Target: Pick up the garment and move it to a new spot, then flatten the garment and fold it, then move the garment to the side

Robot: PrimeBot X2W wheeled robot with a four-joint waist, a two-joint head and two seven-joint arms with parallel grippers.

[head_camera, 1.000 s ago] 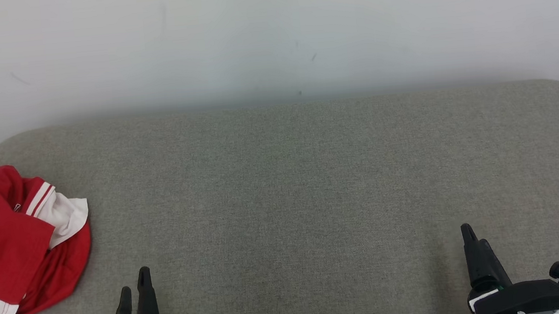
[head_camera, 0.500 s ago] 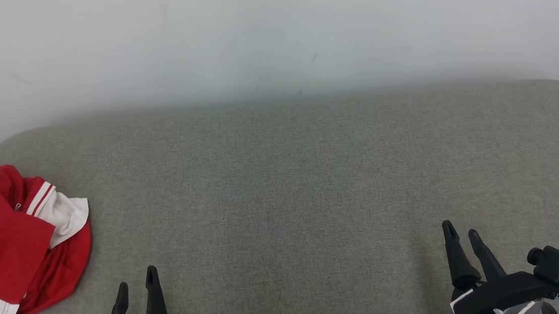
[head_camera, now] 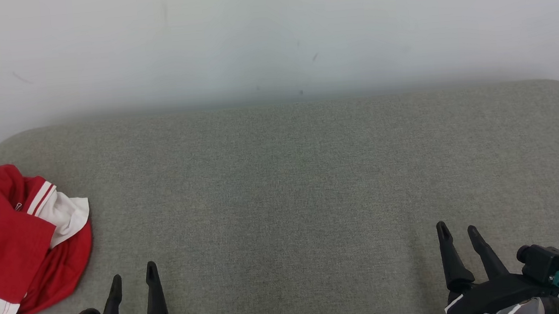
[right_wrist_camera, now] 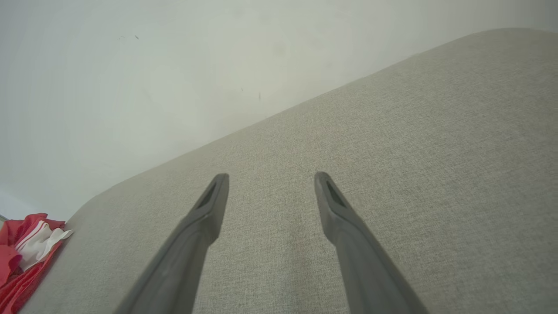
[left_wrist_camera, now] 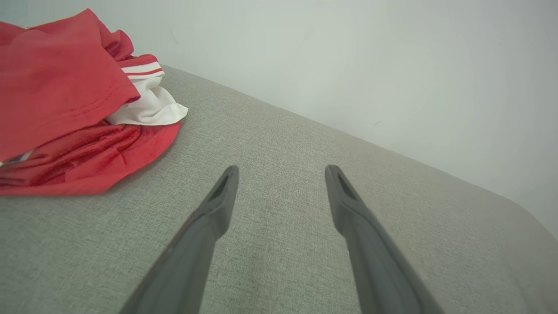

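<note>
Left pincer and right pincer apart, empty; pickup pending: reach red-and-white jersey at nine o'clock

Bright, even, diffuse light. Soft shadow where pale plain wall meets grey woven-fabric surface. Wrist-view edges bowed.

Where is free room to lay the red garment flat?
The grey cushion is bare from the red garment at its left edge to its rounded right end, between the wall and the open left gripper and right gripper. Crowded only at the left.
</note>
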